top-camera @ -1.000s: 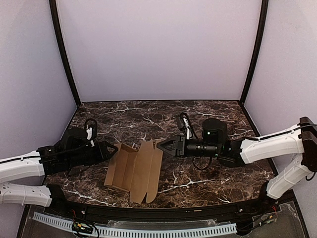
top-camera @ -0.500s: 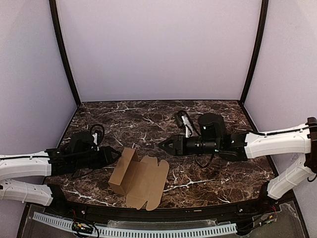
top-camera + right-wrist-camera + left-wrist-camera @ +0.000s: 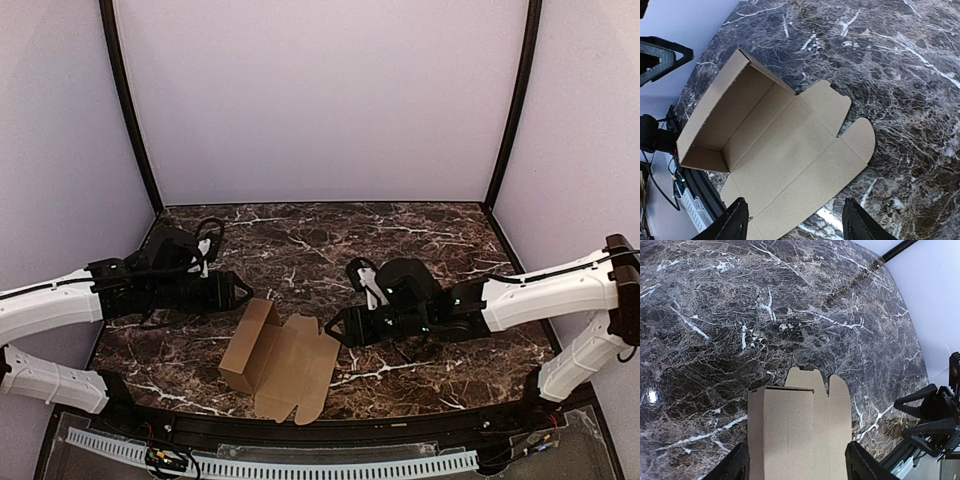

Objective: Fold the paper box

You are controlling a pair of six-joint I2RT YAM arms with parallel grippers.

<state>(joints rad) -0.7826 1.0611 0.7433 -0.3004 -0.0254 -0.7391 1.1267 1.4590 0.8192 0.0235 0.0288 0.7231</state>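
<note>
Paper box (image 3: pixel 283 362) lies half formed on the marble table (image 3: pixel 300 240), near the front edge and between the two arms. Its left part is raised into an open trough (image 3: pixel 245 350) with upright walls. The rest lies flat on the table as a wide flat panel (image 3: pixel 300 375) to the right, ending in rounded tabs (image 3: pixel 842 122) at the far end.

We read the creases, and so the long axis, as running from the far side toward the front edge, leaning a little to the left as they come near. Both tools therefore stand across that axis, one on each long side.

The left gripper (image 3: pixel 243 291) sits beyond the far left corner of the trough, close to it but apart. In its wrist view the fingers are spread with nothing between them, the box lying ahead and centred. The right gripper (image 3: pixel 332 328) is low and just beside the far right tab. We cannot tell whether it touches the card. Its fingers are also spread wide and hold nothing.

In our judgement the coming move turns on that flat panel, which has to swing up and over toward the trough about a crease along the long axis. The right arm is the nearer one to its free edge, and the left is better placed to steady the raised wall. Thin card like this may slide across the table rather than hinge.
</note>
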